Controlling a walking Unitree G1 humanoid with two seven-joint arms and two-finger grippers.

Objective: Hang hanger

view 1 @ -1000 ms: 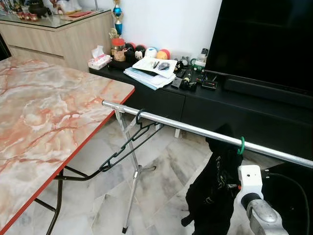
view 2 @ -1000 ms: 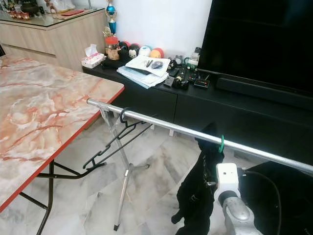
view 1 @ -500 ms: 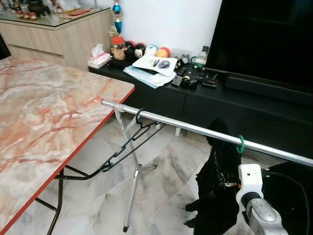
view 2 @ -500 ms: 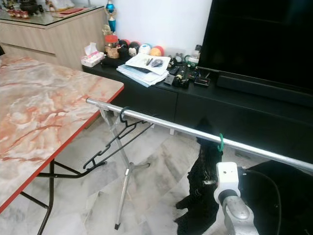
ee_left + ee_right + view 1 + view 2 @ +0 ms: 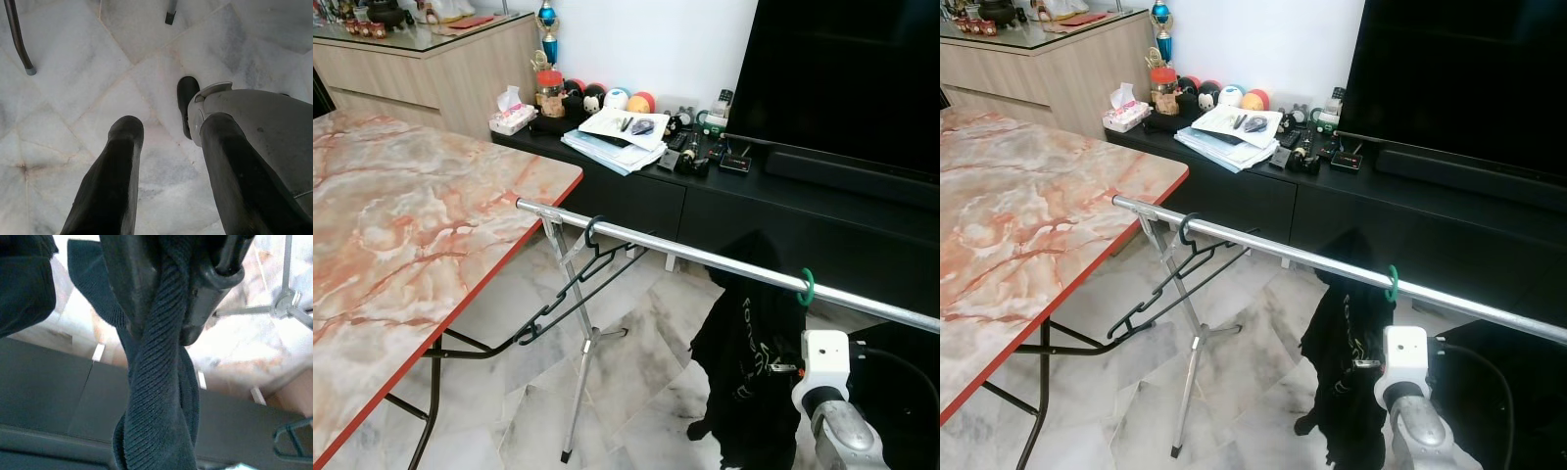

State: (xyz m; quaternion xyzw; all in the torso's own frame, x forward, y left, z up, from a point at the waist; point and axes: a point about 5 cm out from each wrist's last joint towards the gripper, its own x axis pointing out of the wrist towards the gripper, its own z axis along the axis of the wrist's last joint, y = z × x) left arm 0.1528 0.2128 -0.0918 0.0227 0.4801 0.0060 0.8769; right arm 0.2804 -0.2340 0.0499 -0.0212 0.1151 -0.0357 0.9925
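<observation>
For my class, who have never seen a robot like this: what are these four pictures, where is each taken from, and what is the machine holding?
A humanoid household robot took these. Two come from its head, looking down at a metal rail beside a marble-patterned table. On the rail hang an empty black hanger and a green hanger hook carrying a black garment. The right gripper is shut on the garment; the right wrist view shows its ribbed cloth pinched between the jaws. The left wrist view looks down past the open left gripper, hanging idle over the tiled floor.
</observation>
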